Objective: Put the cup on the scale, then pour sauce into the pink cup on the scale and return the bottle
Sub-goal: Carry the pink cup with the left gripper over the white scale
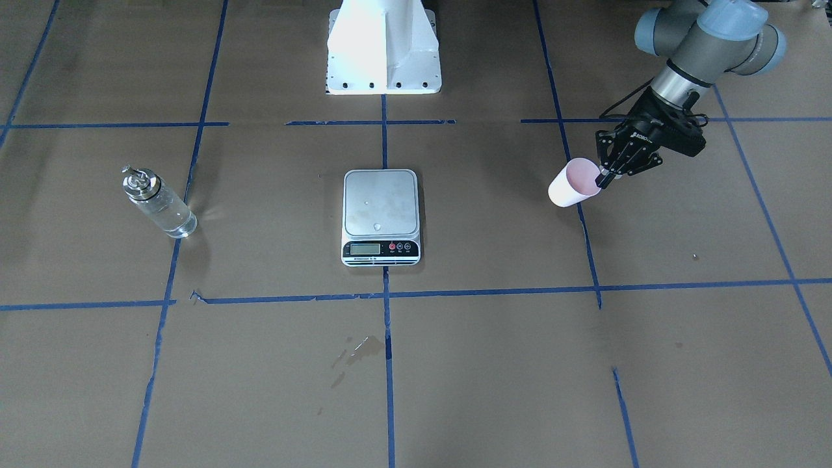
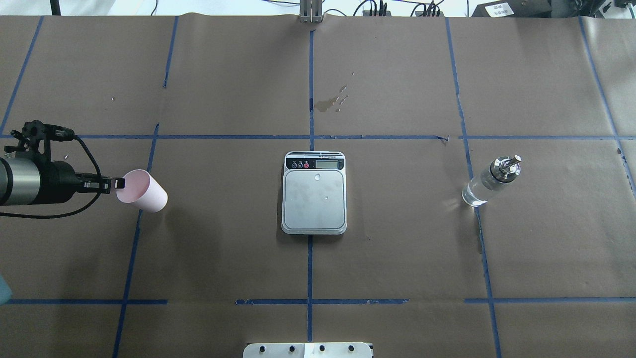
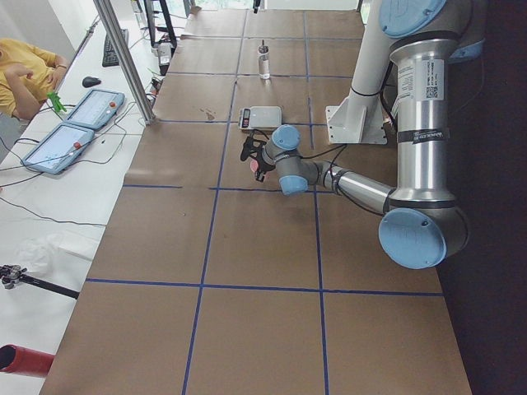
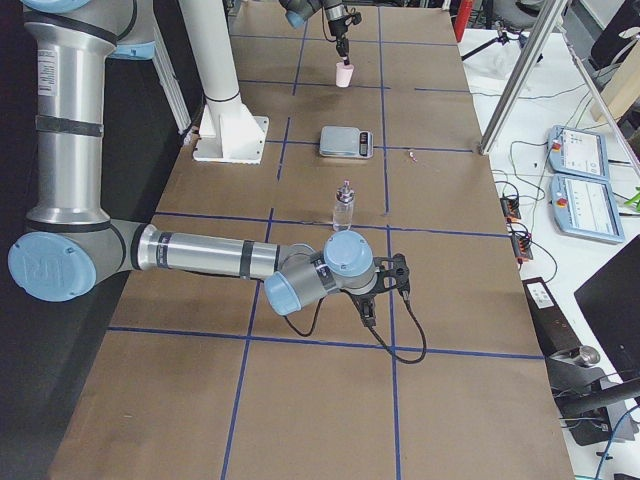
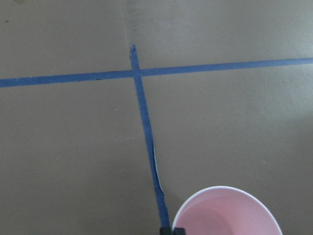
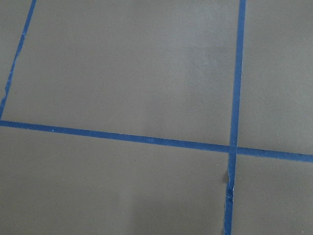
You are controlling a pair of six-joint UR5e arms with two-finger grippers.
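Note:
The pale pink cup (image 1: 571, 186) is at the table's left side, far from the scale (image 1: 380, 203). My left gripper (image 1: 606, 175) is shut on the cup's rim, one finger inside and one outside; I cannot tell whether the cup touches the table. The overhead view shows the gripper (image 2: 117, 184), the cup (image 2: 145, 191) and the scale (image 2: 314, 201), whose plate holds only a few droplets. The left wrist view shows the cup's open mouth (image 5: 227, 213). The clear bottle (image 1: 158, 207) with silver spout stands alone at the right side (image 2: 489, 185). My right gripper (image 4: 368, 310) shows only in the exterior right view, near the table edge beyond the bottle; I cannot tell its state.
The table is covered in brown paper with blue tape lines (image 1: 383, 294). A wet stain (image 1: 359, 350) lies on the paper beyond the scale's display side. The white robot base (image 1: 383, 52) stands behind the scale. The right wrist view shows only paper and tape.

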